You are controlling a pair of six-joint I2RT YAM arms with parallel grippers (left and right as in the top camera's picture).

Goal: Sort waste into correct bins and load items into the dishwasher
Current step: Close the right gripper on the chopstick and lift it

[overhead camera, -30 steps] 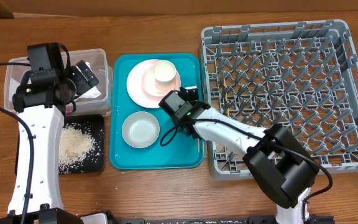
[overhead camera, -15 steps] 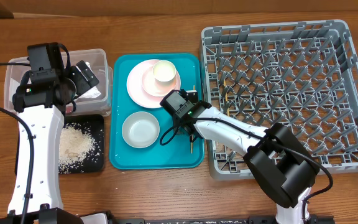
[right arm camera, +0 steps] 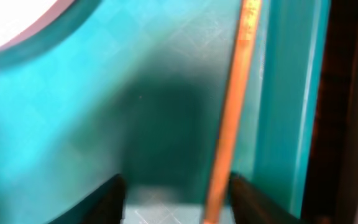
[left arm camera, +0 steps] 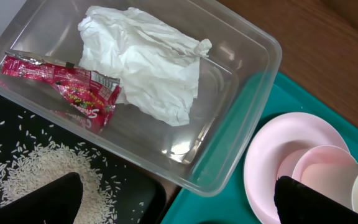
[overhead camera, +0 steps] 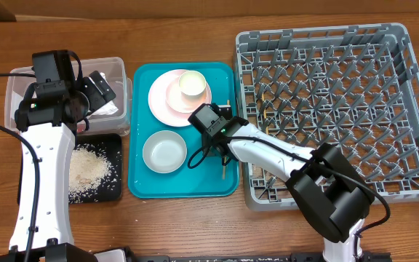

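Observation:
My left gripper (left arm camera: pixel 182 202) hangs open over the near corner of the clear tub (left arm camera: pixel 241 137), nothing between its fingers. In the tub lie the crumpled white napkin (left arm camera: pixel 145 62) and the red sauce packet (left arm camera: pixel 67 87). Rice grains (left arm camera: pixel 36 168) cover the black tray (left arm camera: pixel 135 193). My right gripper (overhead camera: pixel 222 115) is low over the teal tray (overhead camera: pixel 180 185), jaws apart. A wooden chopstick (right arm camera: pixel 232 118) lies between them, close to the right finger. The pink plates (overhead camera: pixel 167 98) carry the cream cup (overhead camera: pixel 193 86). In front of them sits the grey bowl (overhead camera: pixel 164 151).
The grey dish rack (overhead camera: pixel 340 109) stands right of the teal tray, and the right arm reaches across its near left corner. The tray's raised right rim (right arm camera: pixel 291 93) runs just beside the chopstick. The left arm stands over the black tray and tub.
The right gripper's jaws have spread wider and the arm has shifted slightly. A chopstick end still shows on the teal tray below the arm. The left arm has not moved.

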